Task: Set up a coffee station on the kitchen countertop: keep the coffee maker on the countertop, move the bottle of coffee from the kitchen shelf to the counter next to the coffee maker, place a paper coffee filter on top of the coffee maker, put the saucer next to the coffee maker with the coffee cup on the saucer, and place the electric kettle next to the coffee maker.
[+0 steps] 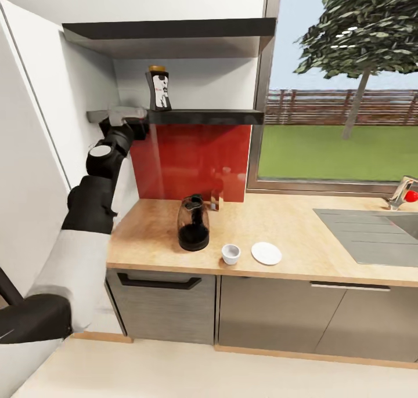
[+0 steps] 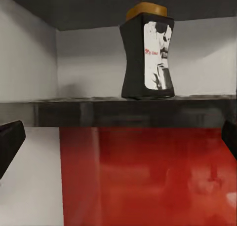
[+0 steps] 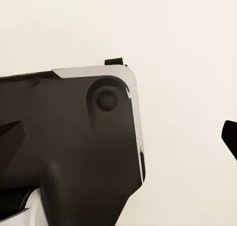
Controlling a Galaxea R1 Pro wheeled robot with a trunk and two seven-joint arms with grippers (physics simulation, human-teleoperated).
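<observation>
Coffee is what I am after: the bottle of coffee (image 1: 158, 89) stands upright on the kitchen shelf (image 1: 203, 116), toward its left half, under a second dark slab (image 1: 174, 32). My left end effector (image 1: 125, 115) sits at the left end of that shelf, level with its edge, just left of and below the bottle and not touching it. In the left wrist view the bottle (image 2: 147, 51) rises above the shelf edge (image 2: 118, 112), and the two black fingertips (image 2: 9, 142) sit far apart at the picture's sides, so this end effector is open and empty. The red splashback (image 1: 191, 157) lies behind and below.

In the right wrist view I see one dark fingertip (image 3: 229, 137) against a pale surface, beside a dark robot part (image 3: 74, 147); whether the right end effector is open or closed I cannot tell.

Down on the bench (image 1: 145, 235) I count one electric kettle (image 1: 193, 224), one coffee cup (image 1: 230, 253) just right of it, and one saucer (image 1: 266, 253) beside the cup, apart from it. One bottle, two shelves.
</observation>
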